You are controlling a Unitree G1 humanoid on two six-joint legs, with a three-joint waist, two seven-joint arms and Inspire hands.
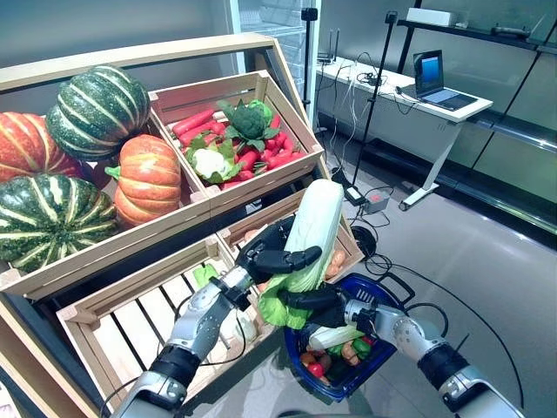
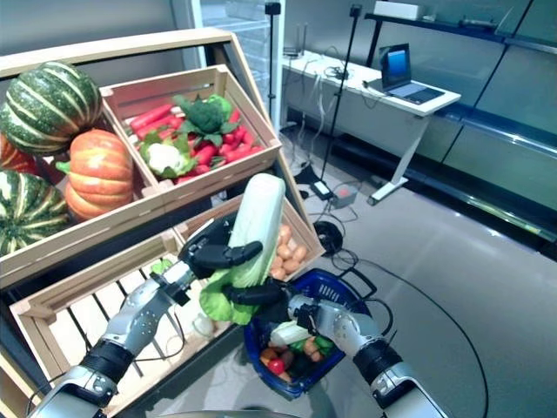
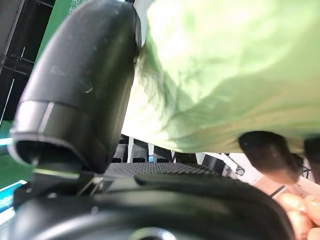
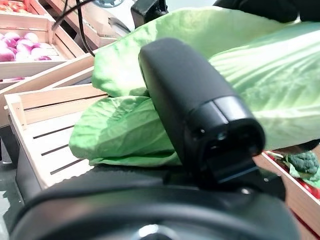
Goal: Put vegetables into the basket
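Pale green, the long leafy napa cabbage (image 1: 306, 242) stood upright above the blue wire basket (image 1: 393, 305), pinched by the left hand (image 1: 271, 254) and gripped at its base by the right hand (image 1: 320, 304), and loose leaves risked letting it tip out.
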